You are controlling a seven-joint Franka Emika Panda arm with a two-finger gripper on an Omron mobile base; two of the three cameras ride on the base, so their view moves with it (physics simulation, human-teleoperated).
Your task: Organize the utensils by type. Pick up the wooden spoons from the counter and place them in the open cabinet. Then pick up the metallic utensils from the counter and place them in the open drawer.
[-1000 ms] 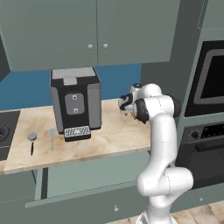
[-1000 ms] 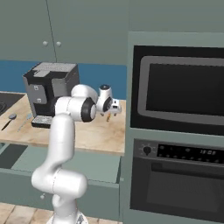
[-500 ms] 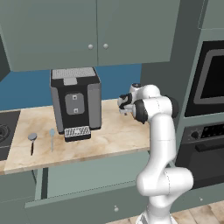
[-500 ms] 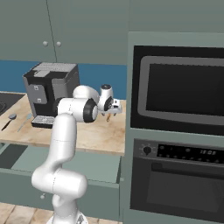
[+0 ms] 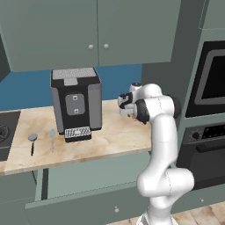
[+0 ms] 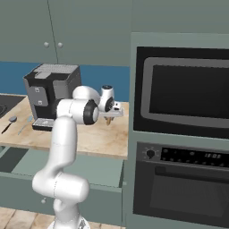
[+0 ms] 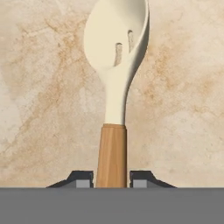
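In the hand view a small wooden spoon (image 7: 114, 83) lies on the beige counter (image 7: 183, 113), its pale slotted bowl pointing away and its brown handle running between my fingertips (image 7: 81, 179). My gripper (image 7: 111, 180) is shut on that handle. From the base views the gripper (image 5: 125, 106) (image 6: 109, 118) hangs low over the counter (image 5: 114, 136), right of the coffee machine. Two metallic utensils lie at the left: one with a round grey head (image 5: 32, 141) (image 6: 10, 122) and a pale blue-grey spoon (image 5: 52, 137) (image 6: 24, 125). The drawer (image 6: 15, 159) stands open below them. The open cabinet is out of view.
A black and silver coffee machine (image 5: 75, 103) stands at the back of the counter between my hand and the metallic utensils. A wall oven column (image 6: 179, 134) borders the counter on the right. A cooktop (image 5: 5, 132) sits at the left end. Wall cabinet doors (image 5: 96, 30) overhead are closed.
The fingers have closed in from wide open onto the spoon's handle. The arm has hardly moved.
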